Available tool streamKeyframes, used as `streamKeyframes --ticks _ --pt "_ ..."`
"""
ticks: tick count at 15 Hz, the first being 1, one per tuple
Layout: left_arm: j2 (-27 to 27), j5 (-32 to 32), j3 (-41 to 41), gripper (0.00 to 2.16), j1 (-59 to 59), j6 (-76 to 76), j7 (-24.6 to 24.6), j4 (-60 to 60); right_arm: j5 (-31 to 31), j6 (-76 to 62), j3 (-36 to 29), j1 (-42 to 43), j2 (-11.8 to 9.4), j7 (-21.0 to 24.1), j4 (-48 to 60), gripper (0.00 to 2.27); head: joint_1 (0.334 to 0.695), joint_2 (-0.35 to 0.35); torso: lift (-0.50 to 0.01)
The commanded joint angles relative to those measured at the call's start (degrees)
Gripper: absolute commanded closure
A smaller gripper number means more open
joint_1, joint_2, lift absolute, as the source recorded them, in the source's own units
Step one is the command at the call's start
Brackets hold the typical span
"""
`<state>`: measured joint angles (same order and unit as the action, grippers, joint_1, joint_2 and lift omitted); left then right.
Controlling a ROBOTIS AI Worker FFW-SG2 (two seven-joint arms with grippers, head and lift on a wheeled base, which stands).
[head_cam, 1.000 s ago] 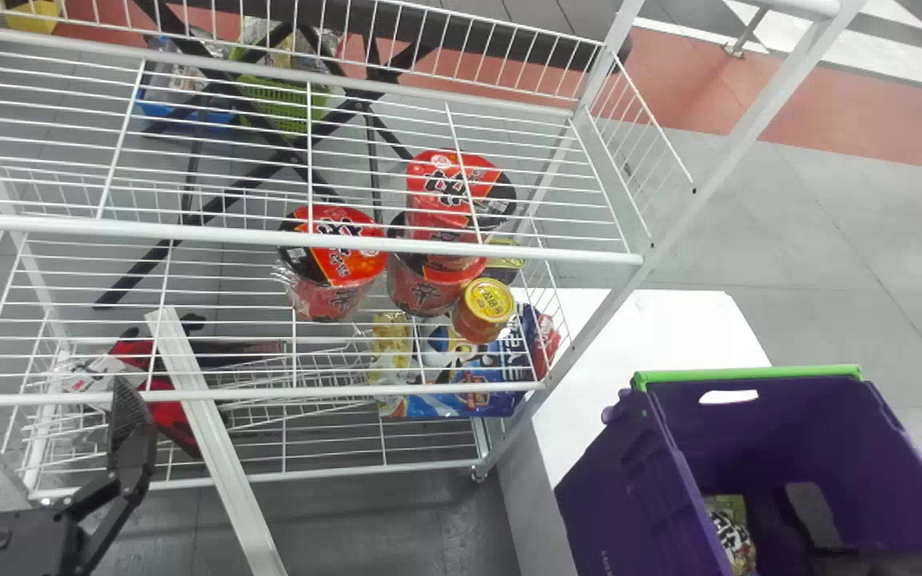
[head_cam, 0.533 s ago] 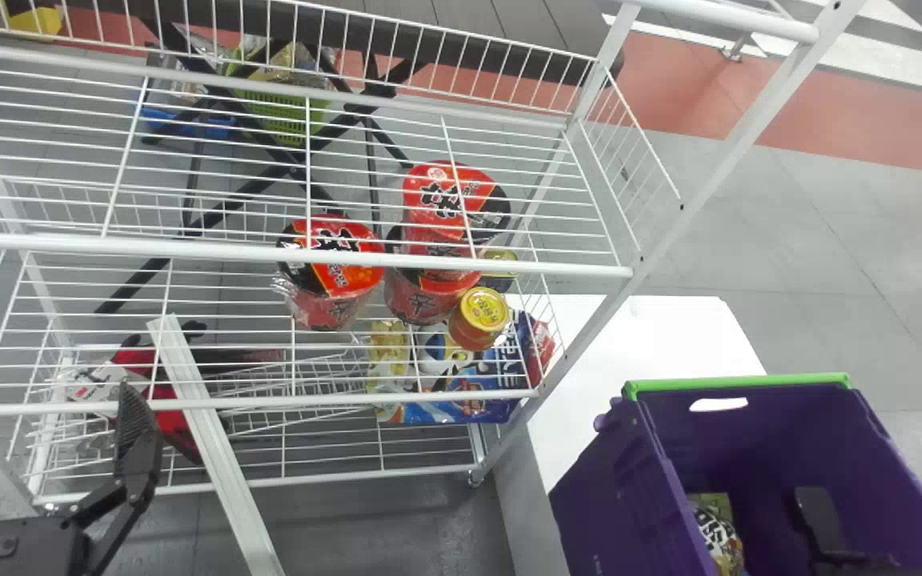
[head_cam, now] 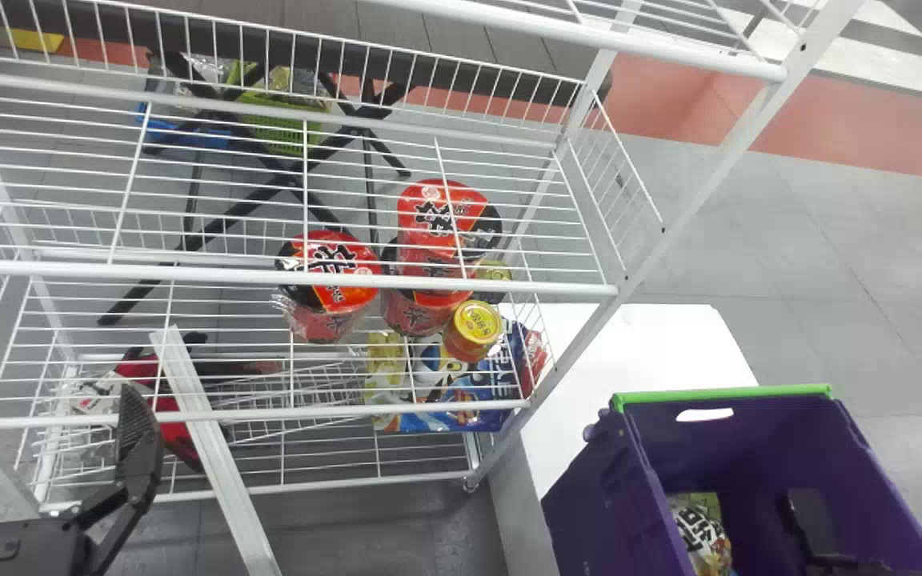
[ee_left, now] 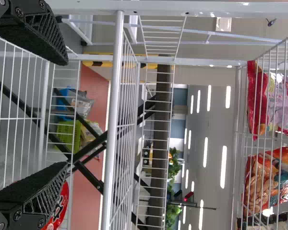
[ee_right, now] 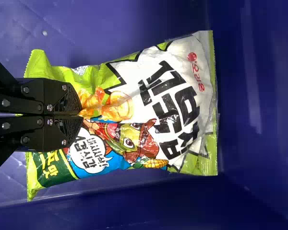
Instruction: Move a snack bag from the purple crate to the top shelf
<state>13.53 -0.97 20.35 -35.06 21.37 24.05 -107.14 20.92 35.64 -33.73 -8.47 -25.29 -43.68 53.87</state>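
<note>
Inside the purple crate, at the head view's lower right, the right gripper shows as a dark shape beside the green-and-white snack bag. Seen from the right wrist, the right gripper has its fingers together, pinching the front of the snack bag near one end. The left gripper stands open and holds nothing, in front of the rack at lower left; in its own wrist view the left gripper faces the wire shelves. Part of the top shelf crosses the head view's upper right.
Red noodle cups and a small yellow-lidded cup stand on the wire rack, with a blue packet lower down. A white table lies between rack and crate. Other snack bags rest on an upper shelf.
In the head view the rack's shelves have shifted downward and more of the upper shelf shows; the crate has slid left and slightly down. The left gripper looks almost unchanged.
</note>
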Motion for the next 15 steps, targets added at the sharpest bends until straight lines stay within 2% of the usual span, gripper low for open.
streamKeyframes --ticks 1,4,7,15 --pt "0.00 0.00 -0.22 0.06 0.08 -0.07 0.04 0.09 0.00 0.35 -0.02 -0.67 0.68 0.00 1.24 1.72 0.695 -0.350 -0.387" --pt "-0.09 0.00 -0.31 0.06 0.26 -0.07 -0.05 0.36 0.00 0.00 -0.02 -0.94 1.20 0.09 1.68 1.72 0.695 -0.350 -0.375" --pt "-0.09 -0.09 -0.31 0.06 0.70 -0.77 -0.05 0.71 0.00 0.00 -0.02 -2.43 2.61 -0.09 4.05 1.72 0.695 -0.350 -0.363" --pt "0.00 -0.18 -0.22 0.06 1.22 -2.70 -0.14 1.06 -1.05 -1.23 -0.28 -4.63 3.58 0.35 5.55 1.72 0.695 -0.350 -0.332"
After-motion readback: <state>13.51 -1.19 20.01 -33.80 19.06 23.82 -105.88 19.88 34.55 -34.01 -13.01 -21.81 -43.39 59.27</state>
